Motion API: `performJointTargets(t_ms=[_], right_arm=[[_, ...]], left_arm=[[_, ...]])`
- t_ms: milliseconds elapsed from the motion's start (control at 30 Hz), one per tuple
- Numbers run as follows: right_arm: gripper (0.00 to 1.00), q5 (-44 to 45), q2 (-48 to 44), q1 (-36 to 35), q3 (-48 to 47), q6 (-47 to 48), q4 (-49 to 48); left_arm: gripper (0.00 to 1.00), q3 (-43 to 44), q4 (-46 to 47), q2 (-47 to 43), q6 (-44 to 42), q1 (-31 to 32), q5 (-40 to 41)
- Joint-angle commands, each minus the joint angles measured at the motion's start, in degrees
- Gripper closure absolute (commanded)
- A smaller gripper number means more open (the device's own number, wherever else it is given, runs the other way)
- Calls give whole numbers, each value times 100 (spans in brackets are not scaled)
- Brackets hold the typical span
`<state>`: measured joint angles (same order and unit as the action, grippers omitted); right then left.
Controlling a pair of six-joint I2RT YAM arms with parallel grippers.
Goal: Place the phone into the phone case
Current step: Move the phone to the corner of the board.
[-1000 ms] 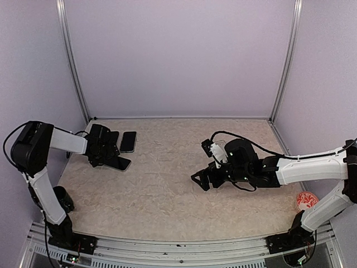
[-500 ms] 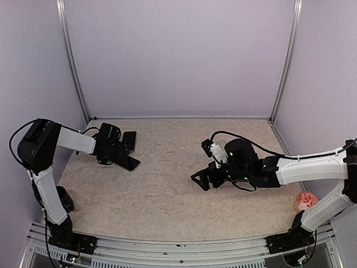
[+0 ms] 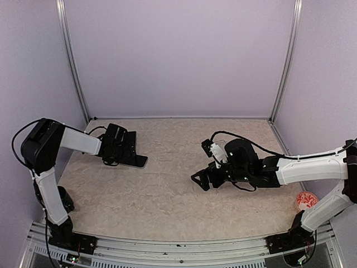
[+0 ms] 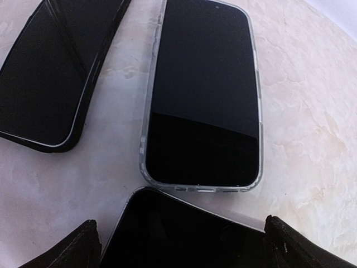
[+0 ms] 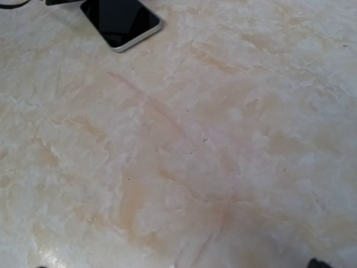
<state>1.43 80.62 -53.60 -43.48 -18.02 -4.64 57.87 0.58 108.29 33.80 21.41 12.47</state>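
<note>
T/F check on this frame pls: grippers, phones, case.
1. The right gripper holds a phone. False: it is open and empty over the bare table.
2. Three black phones show in the left wrist view. True: the near phone, middle phone and left phone.
3. The clear phone case rims the middle phone. True.
4. The left gripper is shut tight. False: it is open, with the near phone between its fingers.

The phone [image 4: 203,95] reads to me as glossy black glass, mirror-smooth. Around it, the phone case [image 4: 201,188] is clear and shiny, plastic I think. The table [image 5: 195,139] is marbled beige, smooth with a faint sheen. The far-left corner post [image 3: 73,61] is brushed metal.
</note>
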Motion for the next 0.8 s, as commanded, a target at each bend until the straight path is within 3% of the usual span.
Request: performJointTargets(t_ms=[0,767], right_arm=[[0,8,-46,30,-28,20,-79],[0,8,22,25,-92,32,-34]], left_arm=[[1,-134,-345,123,106,108,-190],[1,864,-577,817,170,845,-200]])
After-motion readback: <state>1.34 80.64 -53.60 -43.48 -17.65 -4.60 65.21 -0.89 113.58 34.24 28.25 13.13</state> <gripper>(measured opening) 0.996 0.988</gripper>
